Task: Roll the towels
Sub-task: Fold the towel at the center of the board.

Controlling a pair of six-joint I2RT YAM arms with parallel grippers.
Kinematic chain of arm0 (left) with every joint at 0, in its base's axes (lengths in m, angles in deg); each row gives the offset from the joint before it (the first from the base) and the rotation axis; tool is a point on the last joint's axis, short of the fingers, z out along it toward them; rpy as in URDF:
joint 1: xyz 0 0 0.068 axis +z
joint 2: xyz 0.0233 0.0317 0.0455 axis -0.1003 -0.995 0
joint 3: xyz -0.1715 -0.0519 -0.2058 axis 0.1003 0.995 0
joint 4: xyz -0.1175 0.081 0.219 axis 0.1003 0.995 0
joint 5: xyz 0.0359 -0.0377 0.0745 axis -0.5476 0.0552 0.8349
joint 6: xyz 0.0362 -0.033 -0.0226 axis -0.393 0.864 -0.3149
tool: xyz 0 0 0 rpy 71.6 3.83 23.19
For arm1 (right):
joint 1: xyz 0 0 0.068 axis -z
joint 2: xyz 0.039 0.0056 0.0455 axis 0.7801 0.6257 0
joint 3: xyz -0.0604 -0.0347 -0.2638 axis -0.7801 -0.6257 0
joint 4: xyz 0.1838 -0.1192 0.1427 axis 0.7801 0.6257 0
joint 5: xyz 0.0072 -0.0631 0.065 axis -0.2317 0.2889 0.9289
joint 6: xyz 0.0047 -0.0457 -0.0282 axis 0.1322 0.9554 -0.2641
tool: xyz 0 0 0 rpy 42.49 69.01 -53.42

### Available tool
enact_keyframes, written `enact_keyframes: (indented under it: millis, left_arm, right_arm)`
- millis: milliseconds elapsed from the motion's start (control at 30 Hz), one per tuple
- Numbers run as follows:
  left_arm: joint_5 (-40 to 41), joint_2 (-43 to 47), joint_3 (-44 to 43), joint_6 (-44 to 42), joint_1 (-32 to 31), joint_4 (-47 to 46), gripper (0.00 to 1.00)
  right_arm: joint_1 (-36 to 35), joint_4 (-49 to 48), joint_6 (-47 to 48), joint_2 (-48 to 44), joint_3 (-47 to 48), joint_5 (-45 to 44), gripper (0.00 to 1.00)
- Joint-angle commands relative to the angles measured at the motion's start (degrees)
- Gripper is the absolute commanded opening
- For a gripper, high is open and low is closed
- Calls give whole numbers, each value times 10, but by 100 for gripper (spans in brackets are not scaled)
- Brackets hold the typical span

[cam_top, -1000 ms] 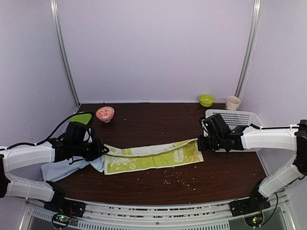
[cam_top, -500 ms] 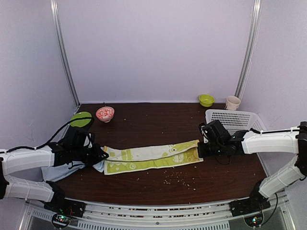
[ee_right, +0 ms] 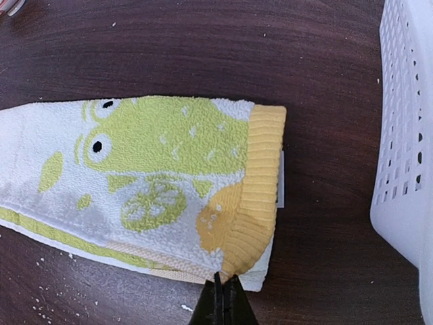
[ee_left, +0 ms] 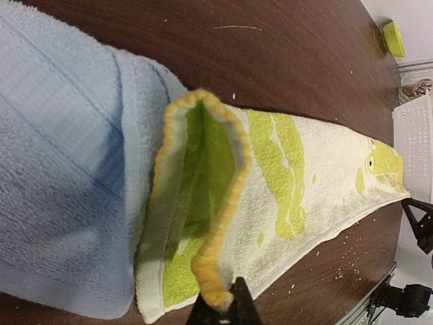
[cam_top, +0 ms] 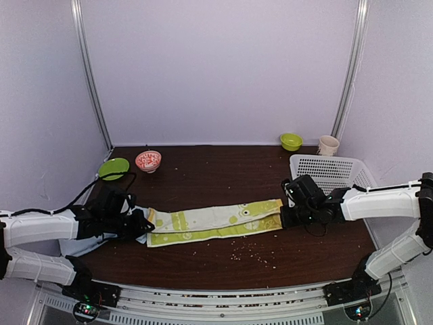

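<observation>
Across the middle of the bench [cam_top: 223,176] the green-and-cream towel [cam_top: 213,223] lies stretched from left to right, doubled over along its length into a narrow strip. Its left end overlaps the pale blue towel [ee_left: 61,169], which sits bunched under the left arm.

The left tool [cam_top: 143,223] is pinched shut on the yellow edging at that left end. The right tool [cam_top: 285,217] is likewise closed tight on the yellow hem at the right end's near corner, just short of the white basket [cam_top: 331,169].

A second ago both tools held the strip's ends higher and further back, with the upper layer raised. Both have since come down and toward the near edge, and the towel now rests flatter and narrower on the wood. The green plate [cam_top: 114,167], half hidden by the left arm before, is now in full view.

That suggests the lengthwise fold is nearly laid, which would leave a strip ready for rolling. From the left wrist view the layers at the left end gape like an open pocket, so some flattening probably remains. The blue towel looks unrolled.
</observation>
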Motion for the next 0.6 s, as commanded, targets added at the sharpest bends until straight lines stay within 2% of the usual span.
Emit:
enact_keyframes:
  millis: [0,33,67,100,133,200,233,300,367,467,567]
  left_arm:
    - [12,4,6,2,-5,5,0]
    - [15,11,7,0,-5,13,0]
    - [16,17,7,-1,-6,19,2]
    - [17,23,7,-3,-6,30,14]
    - [16,31,6,-6,-5,41,21]
    - [7,51,4,-16,-6,66,31]
    - [3,64,2,-20,-6,88,42]
    - [6,98,-5,-27,-7,130,65]
    - [12,138,-13,-33,-7,165,79]
    - [31,181,-39,-39,-7,188,80]
    - [44,172,-61,-47,-7,169,77]
  right_arm:
    - [-9,-2,-6,-22,-13,28,1]
    - [-11,2,-5,-29,-13,39,10]
    - [-12,6,-1,-34,-13,55,24]
    - [-12,16,1,-39,-10,66,37]
    - [-14,29,1,-47,-6,73,47]
    - [-15,58,3,-71,2,79,60]
    - [-14,71,5,-82,9,80,64]
    - [-15,97,7,-99,25,71,66]
    - [-14,103,7,-102,42,64,66]
    - [-14,96,0,-77,73,59,61]
    - [-14,72,-11,-28,100,63,55]
